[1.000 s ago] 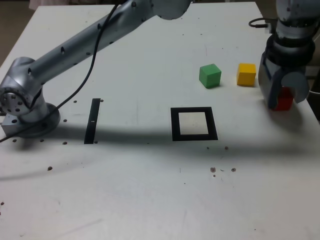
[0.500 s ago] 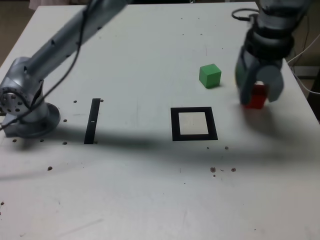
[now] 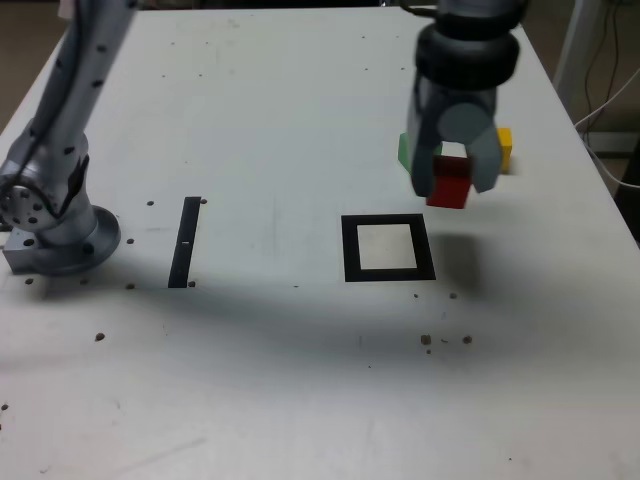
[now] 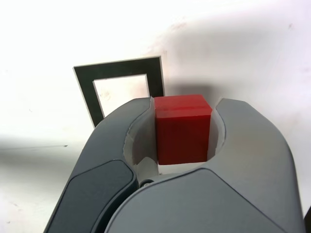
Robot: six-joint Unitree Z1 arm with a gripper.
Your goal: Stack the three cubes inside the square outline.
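Near the square outline [image 3: 388, 247], gripper [image 3: 452, 182] clamps red cube [image 3: 449, 182] (airborne)

silver tubular arm [image 3: 75, 70], round base [image 3: 55, 235], dark grey gripper [image 3: 452, 185]

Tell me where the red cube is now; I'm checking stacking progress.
In the exterior view the red cube is clamped in the end effector, off the table, just above-right of the square outline.

Held cube [image 3: 449, 185] above table [image 3: 280, 120], behind square outline [image 3: 388, 247].
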